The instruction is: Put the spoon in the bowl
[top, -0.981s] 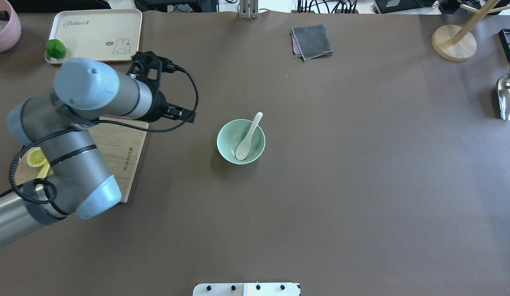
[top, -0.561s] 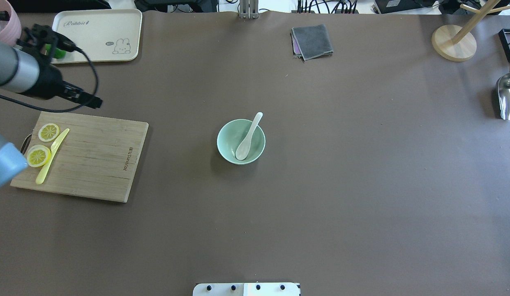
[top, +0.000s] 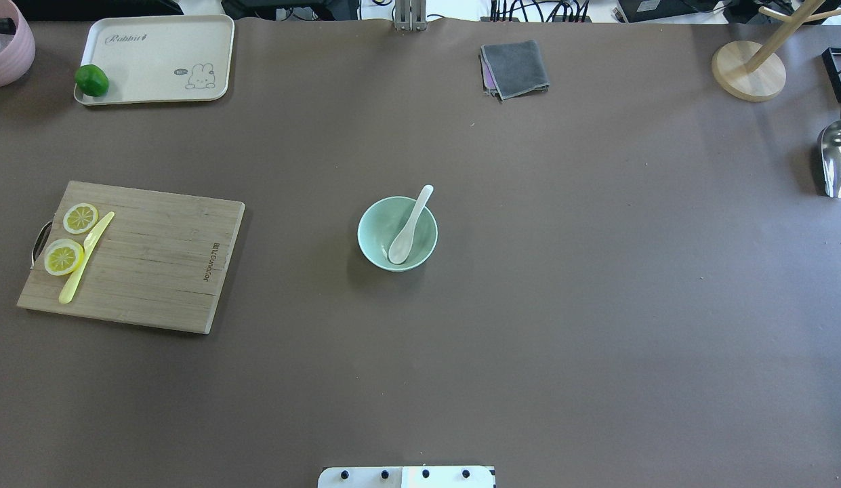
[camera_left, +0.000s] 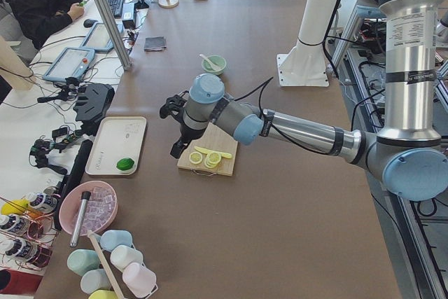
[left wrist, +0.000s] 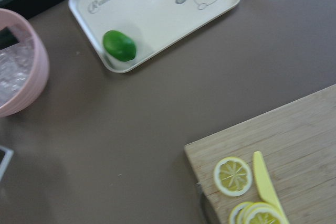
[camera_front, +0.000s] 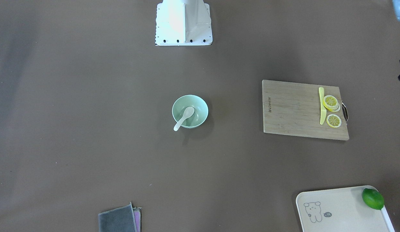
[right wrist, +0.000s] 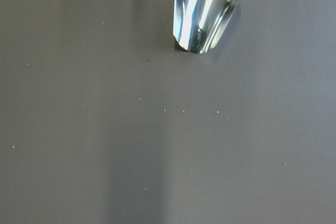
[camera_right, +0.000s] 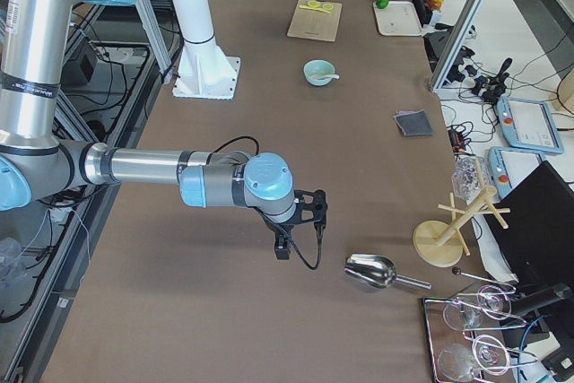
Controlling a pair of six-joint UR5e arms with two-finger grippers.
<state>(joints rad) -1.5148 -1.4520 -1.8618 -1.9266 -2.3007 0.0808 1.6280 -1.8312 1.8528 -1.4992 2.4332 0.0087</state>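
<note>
The white spoon lies in the mint-green bowl at the table's middle, its scoop on the bottom and its handle resting over the far rim. Both also show in the front-facing view, the spoon inside the bowl. No gripper touches them. My left gripper hangs over the table beside the cutting board, far from the bowl; I cannot tell whether it is open. My right gripper hovers near a metal scoop at the other end; I cannot tell its state either.
A wooden cutting board holds lemon slices and a yellow knife. A cream tray carries a lime. A grey cloth, a wooden stand and a metal scoop lie around the table's edges.
My left arm has swung away to the left and out of the overhead view, which uncovers the cutting board. The spoon and bowl have not moved.
</note>
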